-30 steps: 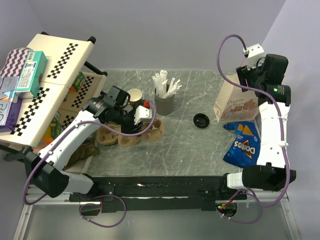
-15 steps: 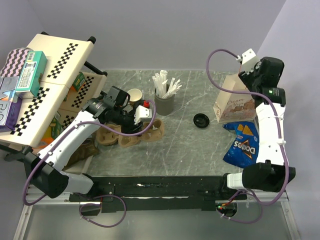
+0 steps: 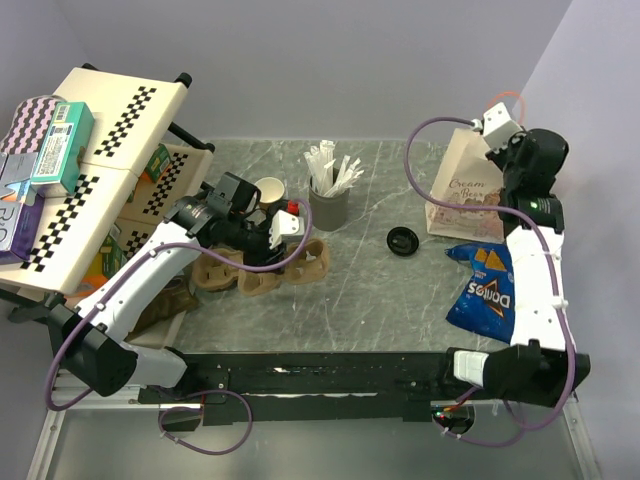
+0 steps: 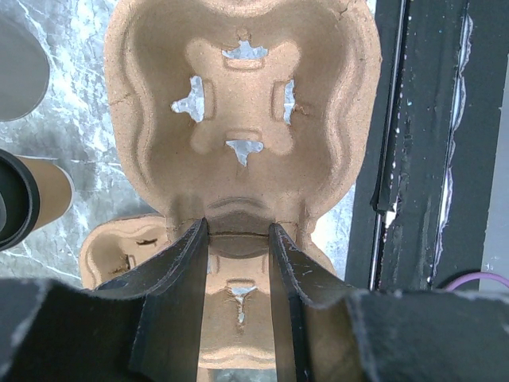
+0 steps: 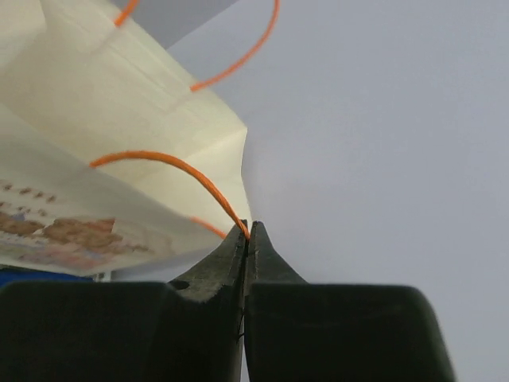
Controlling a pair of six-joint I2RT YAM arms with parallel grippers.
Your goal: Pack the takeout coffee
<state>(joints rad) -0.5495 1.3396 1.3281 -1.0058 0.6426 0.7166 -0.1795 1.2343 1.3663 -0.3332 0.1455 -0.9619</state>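
**Carrier clamped, bag handle pinched**

Nearest, rt side: a blue chip bag (image 3: 484,292) lies flat on the counter (image 3: 370,290).

Near left: the left claw (image 4: 237,231) is clenched on the raised mid ridge of the brown cup carrier (image 4: 238,103), one finger each side. In the left wrist view a black-rimmed cup (image 4: 46,191) with a kraft wall shows at the left edge, just beside the carrier. Can't tell if it's the open cup described below.

Mid: a black lid (image 3: 403,240) lies alone on the counter, between the carrier and the paper bag (image 3: 468,195).

Further back: a grey cup (image 3: 328,207) of white sticks stands just behind the carrier. Beside it, an open kraft cup (image 3: 268,190), white inside, stands upright on the counter just beyond the left claw, not in the carrier.

Far rt: the cream paper bag stands upright just behind the chip bag. The right claw (image 5: 246,232) is clenched tight on the bag's orange handle (image 5: 151,153), above the bag mouth.
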